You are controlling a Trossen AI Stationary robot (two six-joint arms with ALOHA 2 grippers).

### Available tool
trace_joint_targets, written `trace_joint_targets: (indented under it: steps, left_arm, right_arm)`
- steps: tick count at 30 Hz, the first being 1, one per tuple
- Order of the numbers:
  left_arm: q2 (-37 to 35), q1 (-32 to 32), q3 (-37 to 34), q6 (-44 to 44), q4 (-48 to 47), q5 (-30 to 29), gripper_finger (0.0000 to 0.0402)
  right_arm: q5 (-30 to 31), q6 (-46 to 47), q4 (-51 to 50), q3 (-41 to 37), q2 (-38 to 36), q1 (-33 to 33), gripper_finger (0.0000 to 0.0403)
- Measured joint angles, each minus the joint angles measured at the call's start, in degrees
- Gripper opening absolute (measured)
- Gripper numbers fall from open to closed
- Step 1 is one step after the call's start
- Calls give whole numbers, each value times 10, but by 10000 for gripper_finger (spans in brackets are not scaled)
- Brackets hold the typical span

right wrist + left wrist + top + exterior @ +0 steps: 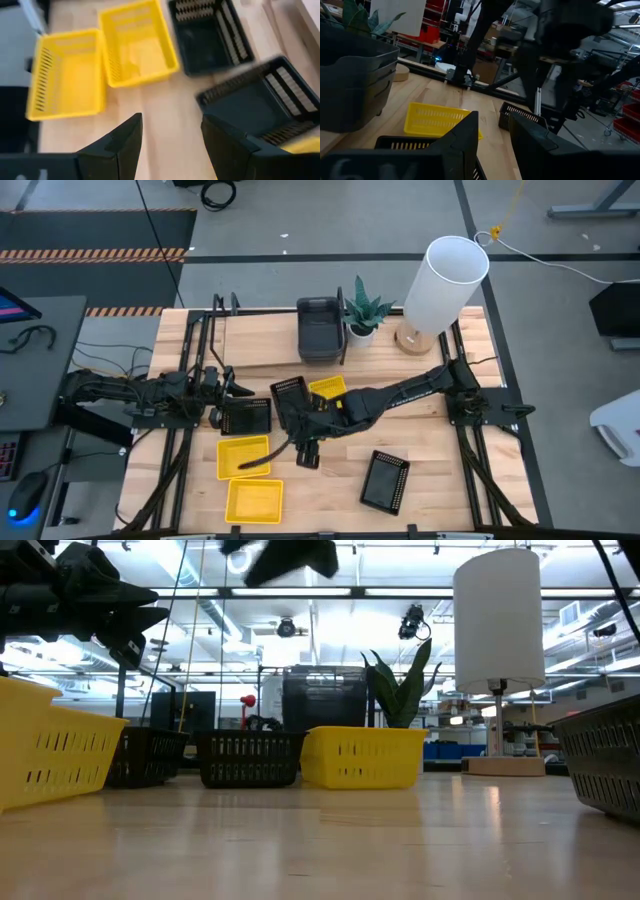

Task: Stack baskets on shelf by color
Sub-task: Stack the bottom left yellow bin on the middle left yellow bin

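Baskets lay scattered over a pale wooden table [440, 480], seen from straight above, with two dark robot arms reaching in from either side. At the far left, the left gripper [222, 385] hovered just beside a black mesh basket [245, 416]; its wrist view showed the fingers parted with nothing between them. Below that basket sat two yellow baskets [243, 455], one nearer the table's front edge [253, 500]. At the centre, the right gripper [308, 452] hung over bare wood near the upper yellow basket, its fingers also spread and empty (its wrist view looked down on both yellow baskets and two black ones). Close beside that arm lay a second black mesh basket [289, 397] and a third yellow basket [328, 388]. Behind them, a stack of dark grey baskets [319, 328] already stood on the shelf [262, 340], next to a small potted plant [362, 312] and a white lamp [440, 280]. Further right, a third black mesh basket [385, 480] lay alone.

Both arms crowded the same central cluster, so they could collide, or a descending finger might knock a neighbouring basket askew.
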Motion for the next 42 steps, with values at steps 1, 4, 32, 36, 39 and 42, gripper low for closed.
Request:
trace_joint_targets:
  steps: [1, 4, 32, 36, 39, 42]
  left_arm:
    - [0, 0, 0, 0, 0, 0, 117]
    - [0, 0, 0, 0, 0, 0, 117]
    - [25, 0, 95, -105, -139, 99, 117]
    - [80, -3, 153, -65, -184, 93, 117]
    - [119, -13, 181, -41, -192, 92, 117]
    - [152, -23, 201, -48, -207, 90, 117]
  right_arm:
    - [0, 0, 9, 0, 0, 4, 209]
    - [20, 0, 13, 0, 0, 14, 209]
    - [262, 63, -186, 0, -5, 138, 130]
    - [266, 77, -203, -18, -7, 132, 117]
    - [260, 74, -184, -63, -17, 120, 104]
    - [247, 51, -117, -121, -48, 109, 88]
